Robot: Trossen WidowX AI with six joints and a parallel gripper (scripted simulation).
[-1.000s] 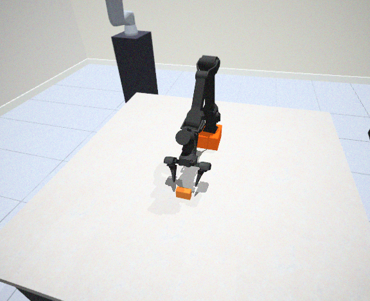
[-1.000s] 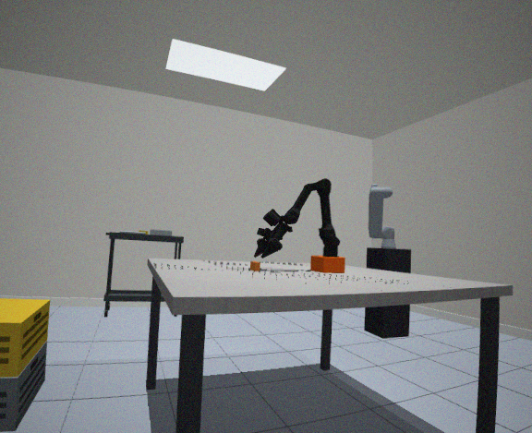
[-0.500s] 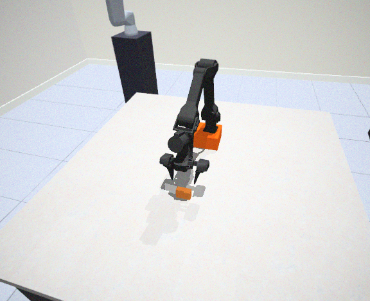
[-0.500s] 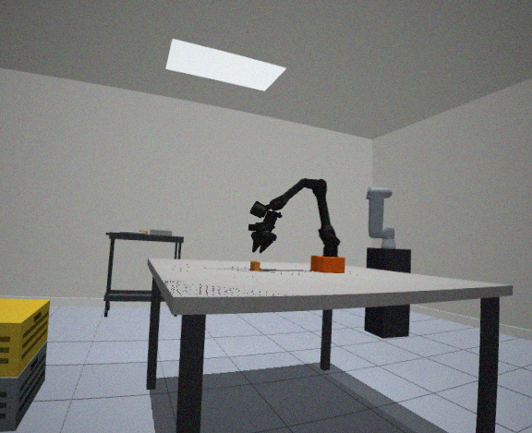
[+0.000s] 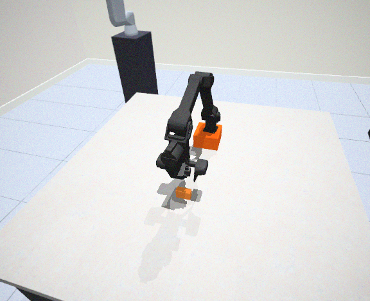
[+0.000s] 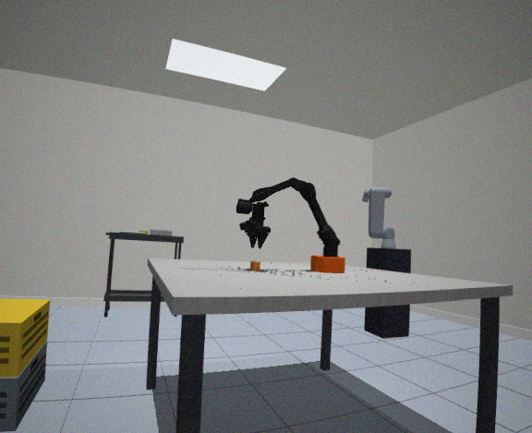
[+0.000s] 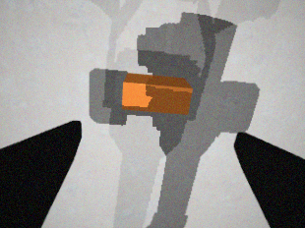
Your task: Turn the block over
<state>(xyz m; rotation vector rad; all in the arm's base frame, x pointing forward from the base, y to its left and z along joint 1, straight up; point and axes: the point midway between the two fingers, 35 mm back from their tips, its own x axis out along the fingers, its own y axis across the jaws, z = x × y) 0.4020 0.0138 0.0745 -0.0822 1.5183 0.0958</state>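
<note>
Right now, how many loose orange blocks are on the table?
1. The small orange block lies on the table, directly beneath the open, raised gripper. The larger orange box is the arm's base, not a loose block. None appear hidden.

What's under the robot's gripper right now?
The small orange block lies on the white table, in the arm's shadow, directly beneath the open, empty gripper. Its underside is hidden, so no mark shows.

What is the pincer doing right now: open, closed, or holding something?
Pincer: open, holding nothing; it hangs above the orange block, which rests on the table.
</note>
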